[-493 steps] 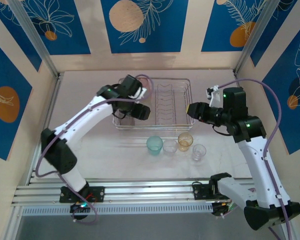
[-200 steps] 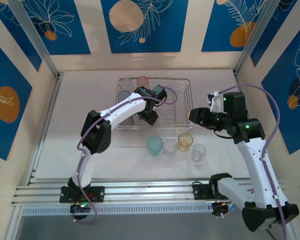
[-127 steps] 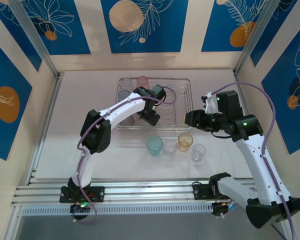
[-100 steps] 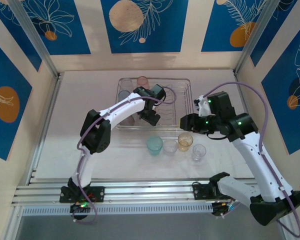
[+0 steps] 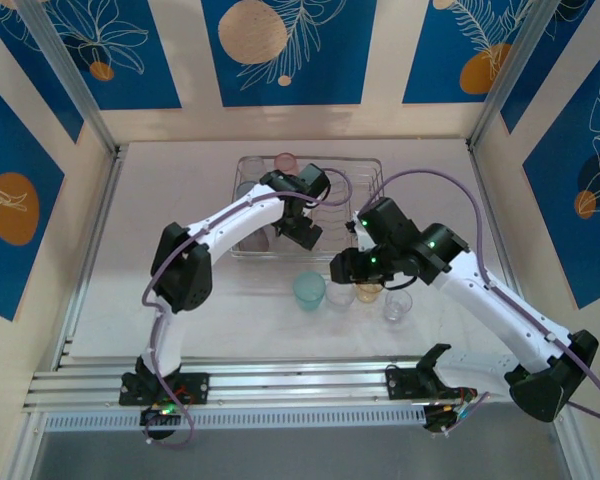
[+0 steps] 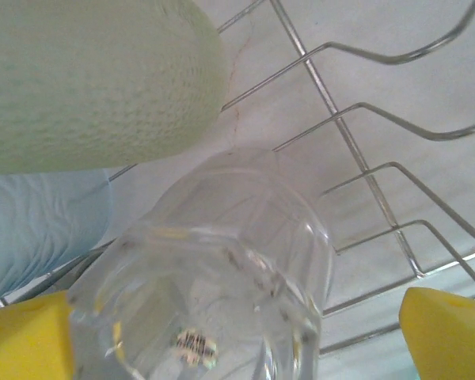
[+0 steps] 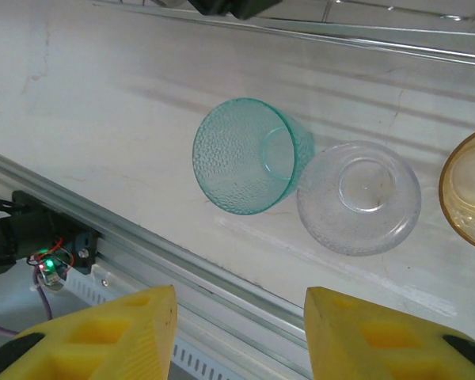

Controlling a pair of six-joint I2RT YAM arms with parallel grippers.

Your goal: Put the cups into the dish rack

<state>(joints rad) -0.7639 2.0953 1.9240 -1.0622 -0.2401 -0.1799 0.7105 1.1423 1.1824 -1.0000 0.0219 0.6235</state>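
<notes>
Left claw [image 6: 236,334], released, straddles a clear cup [image 6: 214,269] in the dish rack [image 6: 344,134], pale-green cup [image 6: 95,79] upper left. Right claw [image 7: 239,305], spread empty, above teal cup [image 7: 241,162].

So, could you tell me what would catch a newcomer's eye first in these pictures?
First comes the silver dish rack at the far middle of the table. The left claw reaches into it, open around a clear cup among the wire prongs. Then the row of cups on the table just in front of the rack, where the right claw hovers open above a teal cup with a clear tumbler beside it.
</notes>
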